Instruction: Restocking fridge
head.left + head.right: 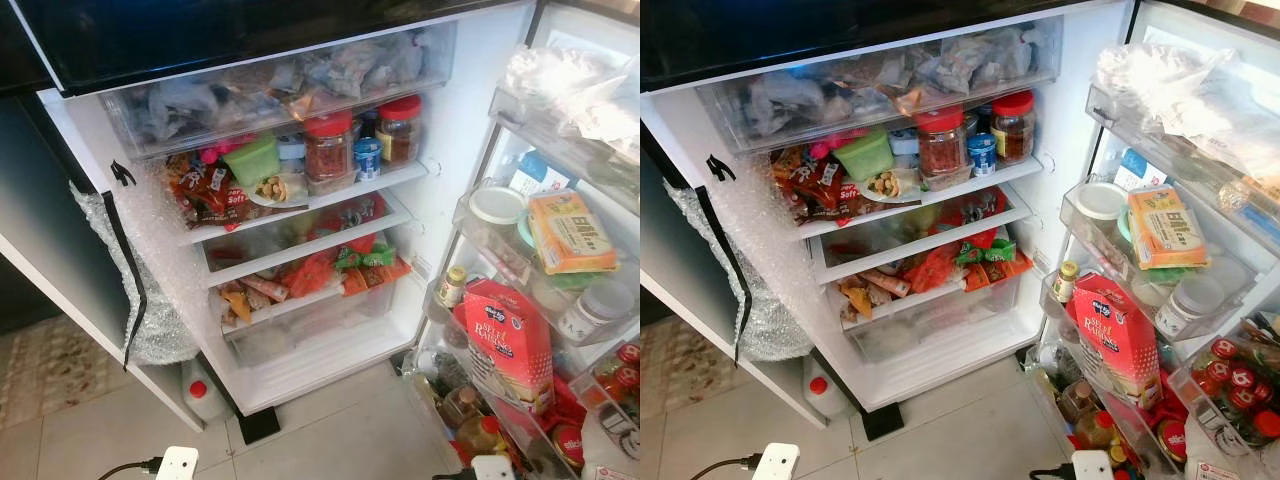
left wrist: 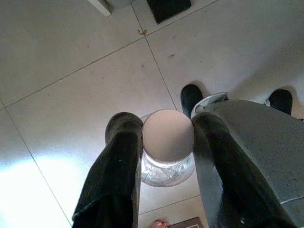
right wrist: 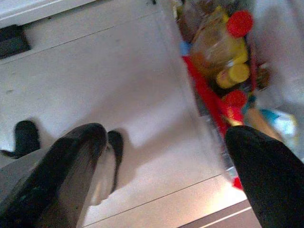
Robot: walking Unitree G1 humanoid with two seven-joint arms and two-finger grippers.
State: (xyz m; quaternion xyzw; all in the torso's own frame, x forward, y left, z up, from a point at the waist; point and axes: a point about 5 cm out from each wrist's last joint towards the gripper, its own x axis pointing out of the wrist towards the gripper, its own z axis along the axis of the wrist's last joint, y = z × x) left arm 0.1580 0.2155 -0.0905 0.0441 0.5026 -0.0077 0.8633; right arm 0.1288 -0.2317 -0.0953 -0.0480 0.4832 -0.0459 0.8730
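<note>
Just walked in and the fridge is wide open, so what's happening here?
The robot stands before the open fridge, restocking it. Its left gripper hangs low over the tiled floor, its fingers closed on a clear jar with a pale round lid. The right gripper is open and holds nothing, down beside the bottles in the lower door rack. The shelves are already crowded, and the jar is not yet inside.

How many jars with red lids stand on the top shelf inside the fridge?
2. One red-lidded jar stands at the middle of the shelf, the other red-lidded jar near its right end, a small blue container between them. More may be hidden behind.
</note>
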